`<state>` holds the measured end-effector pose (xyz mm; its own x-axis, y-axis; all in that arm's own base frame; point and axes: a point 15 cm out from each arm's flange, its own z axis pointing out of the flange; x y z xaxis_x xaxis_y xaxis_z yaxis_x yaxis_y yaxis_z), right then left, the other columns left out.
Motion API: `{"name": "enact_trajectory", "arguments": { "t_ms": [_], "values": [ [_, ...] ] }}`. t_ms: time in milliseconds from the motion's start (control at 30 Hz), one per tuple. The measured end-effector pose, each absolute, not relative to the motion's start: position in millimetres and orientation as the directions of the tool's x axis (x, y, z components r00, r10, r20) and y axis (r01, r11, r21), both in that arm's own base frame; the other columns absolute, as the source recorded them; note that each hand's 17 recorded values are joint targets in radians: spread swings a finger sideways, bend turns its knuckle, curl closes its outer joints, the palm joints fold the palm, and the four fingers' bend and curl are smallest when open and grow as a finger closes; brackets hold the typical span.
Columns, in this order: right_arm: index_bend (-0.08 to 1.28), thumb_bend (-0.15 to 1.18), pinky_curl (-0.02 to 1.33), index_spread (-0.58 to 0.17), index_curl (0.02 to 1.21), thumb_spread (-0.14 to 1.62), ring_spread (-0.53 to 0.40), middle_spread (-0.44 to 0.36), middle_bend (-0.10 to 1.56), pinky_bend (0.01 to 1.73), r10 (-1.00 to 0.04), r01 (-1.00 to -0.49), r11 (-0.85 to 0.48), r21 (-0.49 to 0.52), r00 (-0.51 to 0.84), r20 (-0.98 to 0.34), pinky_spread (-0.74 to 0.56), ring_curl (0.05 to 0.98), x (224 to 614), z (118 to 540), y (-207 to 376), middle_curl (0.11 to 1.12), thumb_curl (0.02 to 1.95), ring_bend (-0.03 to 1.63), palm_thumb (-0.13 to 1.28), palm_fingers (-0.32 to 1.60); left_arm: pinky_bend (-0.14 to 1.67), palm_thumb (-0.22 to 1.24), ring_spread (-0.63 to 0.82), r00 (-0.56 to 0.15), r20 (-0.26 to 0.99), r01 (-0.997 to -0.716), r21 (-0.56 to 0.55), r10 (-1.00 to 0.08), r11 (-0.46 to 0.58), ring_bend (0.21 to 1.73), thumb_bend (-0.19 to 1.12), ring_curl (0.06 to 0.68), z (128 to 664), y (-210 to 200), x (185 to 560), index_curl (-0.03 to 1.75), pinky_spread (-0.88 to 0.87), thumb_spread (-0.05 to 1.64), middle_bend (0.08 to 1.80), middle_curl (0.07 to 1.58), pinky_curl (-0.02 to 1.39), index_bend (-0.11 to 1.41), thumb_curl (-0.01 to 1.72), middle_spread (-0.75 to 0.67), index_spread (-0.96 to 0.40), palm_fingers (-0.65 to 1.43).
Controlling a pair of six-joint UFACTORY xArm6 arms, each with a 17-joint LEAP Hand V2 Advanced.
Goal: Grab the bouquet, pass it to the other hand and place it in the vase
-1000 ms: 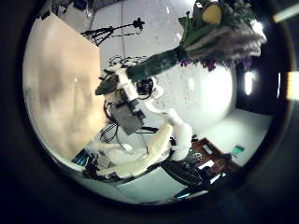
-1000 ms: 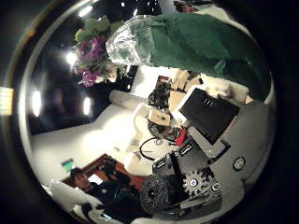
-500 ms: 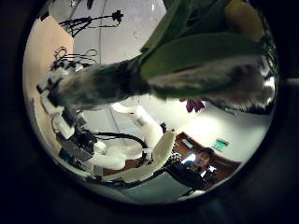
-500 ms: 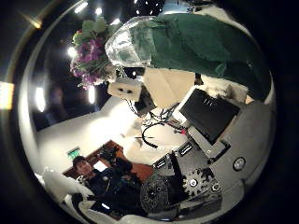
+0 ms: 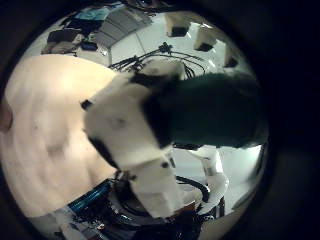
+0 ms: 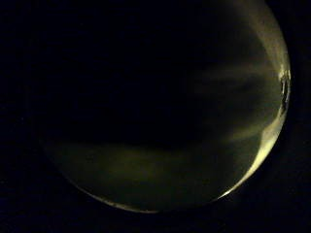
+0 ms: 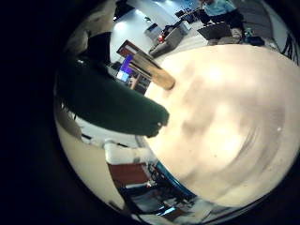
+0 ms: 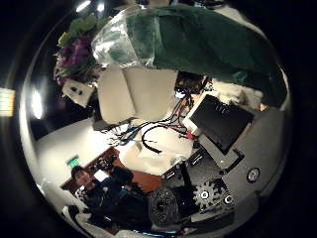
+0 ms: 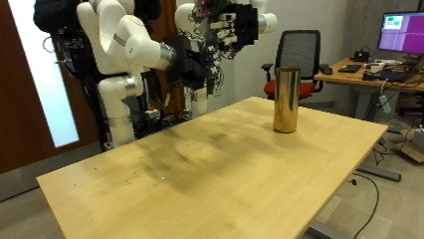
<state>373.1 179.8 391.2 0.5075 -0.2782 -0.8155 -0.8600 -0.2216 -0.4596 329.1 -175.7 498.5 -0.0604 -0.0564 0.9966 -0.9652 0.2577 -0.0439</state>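
Note:
In the outside view both hands meet high above the far side of the table (image 9: 199, 169). The nearer right hand (image 9: 194, 66) is below the farther left hand (image 9: 236, 24); the bouquet is hard to make out between them. The right thumb side view shows the bouquet's wrapped stem (image 8: 198, 45) in the right hand's grip, flowers (image 8: 77, 52) at its end, and the left hand (image 8: 129, 94) close beside it. The wrap also shows in the right little finger view (image 7: 108, 98) and the left little finger view (image 5: 215, 110). The left thumb side view is dark, covered at close range. A tall gold vase (image 9: 285, 100) stands upright on the table.
An office chair (image 9: 300, 55) stands behind the vase. A desk with a monitor (image 9: 398, 30) is at the back. The light wooden table top also shows in the right little finger view (image 7: 225, 122) and the left little finger view (image 5: 40, 130).
The left palm has closed in on the bouquet until its thumb side view went dark. In the right thumb side view the left hand has come up beside the bouquet.

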Motion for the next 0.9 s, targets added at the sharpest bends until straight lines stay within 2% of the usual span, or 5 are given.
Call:
{"name": "enact_trajectory", "arguments": {
  "t_ms": [167, 400, 567, 633, 900],
  "values": [
    [1.04, -0.02, 0.99, -0.257, 0.98, 0.20, -0.174, -0.106, 1.36, 1.11, -0.280, -0.867, -0.219, -0.448, 0.496, -0.822, -0.24, 0.620, 375.6, 386.1, 179.7, 0.71, 0.95, 1.45, 1.19, 1.14, 0.68, 0.60, -0.33, -0.032, 0.997, -0.966, -0.015, -0.063, 0.260, 0.99, -0.01, 0.291, 492.7, -177.9, 331.9, 0.29, -0.33, 0.86, 0.84, 0.69, 0.37, 0.15, 0.36, -0.30, 0.04, 0.74],
    [1.02, -0.04, 0.99, -0.261, 0.98, 0.45, -0.179, -0.111, 1.35, 1.14, -0.310, -0.877, -0.173, -0.448, 0.480, -0.821, -0.26, 0.616, 388.3, 380.4, 171.4, 0.71, 0.92, 1.43, 1.06, 1.14, 1.19, 0.91, -0.45, -0.052, 0.999, -0.984, -0.048, -0.018, 0.174, 1.33, 0.01, 0.472, 496.5, -176.6, 347.6, 0.37, -0.62, 0.85, 0.80, 0.91, 0.56, 0.30, 0.42, -0.48, -0.24, 1.12],
    [0.72, -0.05, 0.86, -0.290, 0.91, 0.69, -0.220, -0.171, 1.13, 1.13, -0.316, -0.921, -0.125, -0.368, 0.389, -0.866, -0.37, 0.570, 378.2, 348.5, 159.0, 0.64, 0.77, 1.32, 0.88, 0.97, 1.16, 1.09, -0.43, -0.100, 0.995, -0.989, -0.097, -0.018, 0.113, 1.37, -0.01, 0.518, 501.6, -172.4, 356.6, 0.58, -0.59, 0.53, 0.94, 1.02, 0.58, 0.58, 0.58, -0.54, -0.46, 1.10],
    [0.37, -0.02, 0.77, -0.299, 0.79, 0.84, -0.245, -0.173, 0.88, 1.07, -0.319, -0.925, -0.119, -0.362, 0.381, -0.868, -0.48, 0.526, 377.5, 347.0, 156.4, 0.56, 0.69, 1.22, 0.88, 0.43, 1.16, 1.12, -0.43, -0.117, 0.993, -0.988, -0.114, -0.023, 0.100, 1.40, -0.01, 0.538, 504.5, -170.1, 359.6, 0.67, -0.58, 0.41, 0.98, 1.04, 0.59, 0.62, 0.64, -0.55, -0.53, 1.07],
    [0.15, -0.04, 0.56, -0.326, 0.50, 0.92, 0.116, 0.034, 0.40, 0.67, -0.260, -0.930, -0.164, -0.330, 0.364, -0.894, 0.20, 0.301, 369.8, 345.6, 159.9, 0.35, 0.56, 0.72, 0.77, -0.11, 1.18, 1.15, -0.42, -0.160, 0.986, -0.984, -0.157, -0.038, 0.080, 1.44, -0.02, 0.571, 509.8, -166.1, 364.6, 0.99, -0.57, 0.20, 1.07, 1.07, 0.63, 0.59, 0.77, -0.55, -0.69, 1.03]
  ]
}}
